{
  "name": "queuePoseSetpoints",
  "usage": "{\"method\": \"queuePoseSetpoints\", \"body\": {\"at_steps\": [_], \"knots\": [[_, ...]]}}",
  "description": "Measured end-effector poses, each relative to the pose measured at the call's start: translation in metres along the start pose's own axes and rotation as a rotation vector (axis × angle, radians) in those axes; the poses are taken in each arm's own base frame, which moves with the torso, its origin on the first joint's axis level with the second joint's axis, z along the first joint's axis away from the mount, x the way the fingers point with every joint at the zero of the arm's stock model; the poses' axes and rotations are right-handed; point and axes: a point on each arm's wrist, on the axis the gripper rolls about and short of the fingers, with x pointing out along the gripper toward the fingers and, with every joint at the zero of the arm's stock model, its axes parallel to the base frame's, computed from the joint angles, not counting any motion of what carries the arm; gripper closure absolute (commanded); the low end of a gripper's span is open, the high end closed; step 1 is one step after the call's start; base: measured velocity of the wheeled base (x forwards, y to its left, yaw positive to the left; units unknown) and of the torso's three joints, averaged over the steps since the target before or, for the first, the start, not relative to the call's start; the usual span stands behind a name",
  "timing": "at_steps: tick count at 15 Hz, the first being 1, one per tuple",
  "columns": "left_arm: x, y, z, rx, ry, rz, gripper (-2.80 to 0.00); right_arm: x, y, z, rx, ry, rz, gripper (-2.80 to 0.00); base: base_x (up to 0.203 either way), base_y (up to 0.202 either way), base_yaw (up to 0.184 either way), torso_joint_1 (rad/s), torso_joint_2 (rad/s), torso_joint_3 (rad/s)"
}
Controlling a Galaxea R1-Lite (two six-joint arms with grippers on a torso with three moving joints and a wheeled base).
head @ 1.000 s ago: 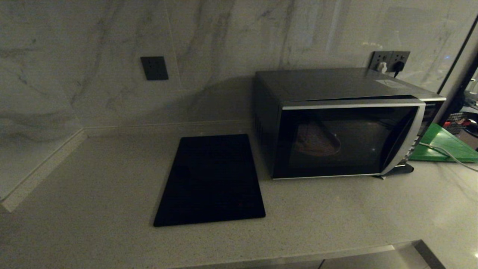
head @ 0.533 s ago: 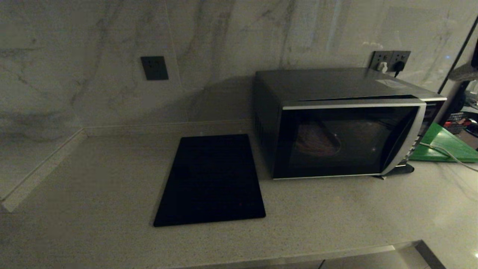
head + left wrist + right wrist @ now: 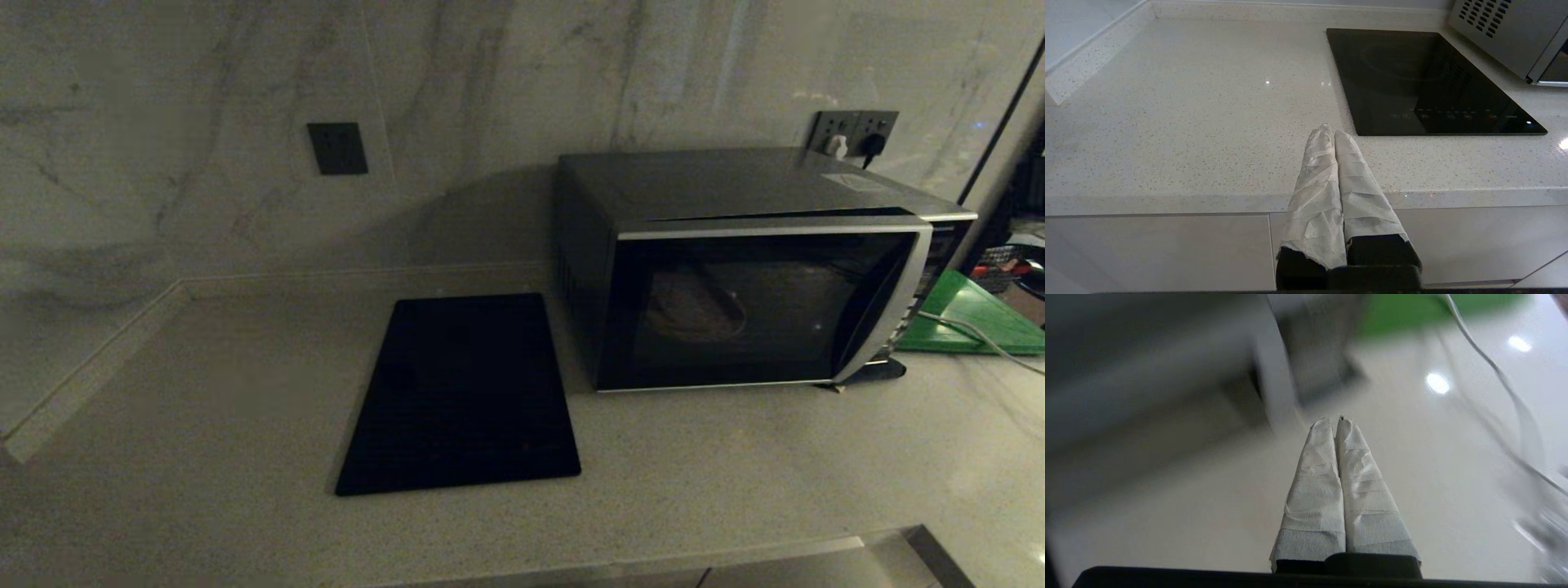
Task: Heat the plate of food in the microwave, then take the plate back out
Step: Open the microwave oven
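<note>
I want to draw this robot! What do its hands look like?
Both hands look the same. The left hand has two long fingers that narrow toward the tips, wrapped in crinkly white tape, on a black base. The right hand has the same white-wrapped fingers and black base. No cables or markings show on them.

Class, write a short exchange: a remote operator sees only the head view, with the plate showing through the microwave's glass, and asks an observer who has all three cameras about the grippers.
Operator: No arms in my view. Where is the left gripper?
Observer: The left gripper hangs over the counter's front edge, short of the black cooktop, fingers together.
Operator: And the right gripper?
Observer: The right gripper is shut and empty above the counter, near the microwave's right front corner, with the green board beyond.
</note>
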Motion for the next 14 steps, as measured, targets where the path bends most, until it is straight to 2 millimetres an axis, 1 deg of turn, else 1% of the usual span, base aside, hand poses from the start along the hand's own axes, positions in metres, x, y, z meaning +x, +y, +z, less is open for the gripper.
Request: {"method": "queuePoseSetpoints", "body": {"at_steps": [2, 4, 9, 14], "knots": [[0.0, 0.0, 0.0, 0.0, 0.0, 0.0, 0.0, 0.02, 0.005, 0.013, 0.079, -0.103, 0.086, 0.0, 0.0, 0.0, 0.0, 0.0, 0.0, 0.0], [0.0, 0.0, 0.0, 0.0, 0.0, 0.0, 0.0, 0.03, 0.01, 0.021, 0.116, -0.159, 0.2, 0.0, 0.0, 0.0, 0.0, 0.0, 0.0, 0.0], [0.0, 0.0, 0.0, 0.0, 0.0, 0.0, 0.0, 0.05, 0.016, 0.016, 0.093, -0.101, 0.289, 0.0, 0.0, 0.0, 0.0, 0.0, 0.0, 0.0], [0.0, 0.0, 0.0, 0.0, 0.0, 0.0, 0.0, 0.068, 0.019, 0.012, 0.033, -0.077, 0.29, 0.0, 0.0, 0.0, 0.0, 0.0, 0.0, 0.0]]}}
